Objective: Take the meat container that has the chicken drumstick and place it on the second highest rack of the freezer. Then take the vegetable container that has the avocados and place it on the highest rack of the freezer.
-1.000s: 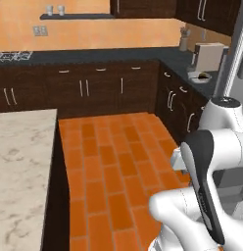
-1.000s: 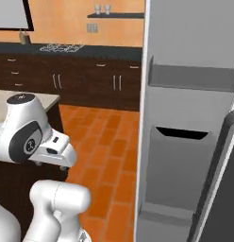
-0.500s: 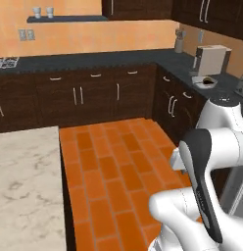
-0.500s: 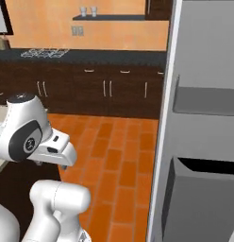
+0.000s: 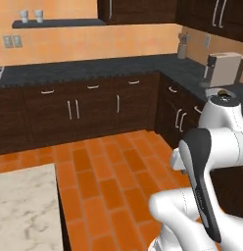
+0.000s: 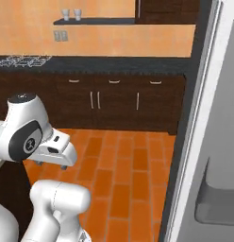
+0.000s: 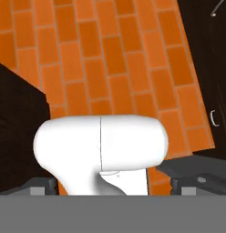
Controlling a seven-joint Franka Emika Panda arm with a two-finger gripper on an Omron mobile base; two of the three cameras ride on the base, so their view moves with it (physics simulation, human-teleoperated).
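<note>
Plenty of orange brick floor (image 5: pixel 109 181) lies open ahead of me, bounded by dark lower cabinets (image 5: pixel 89 110) under a black counter that turns a corner on my right. On my right side the grey freezer (image 6: pixel 211 142) door stands close, a dark bin on its inner face. A marble island (image 5: pixel 23 211) edges in at my left. My arm is folded up over the base, hand aimed down at the bricks, gripper (image 7: pixel 112 184) spread wide and holding nothing.
</note>
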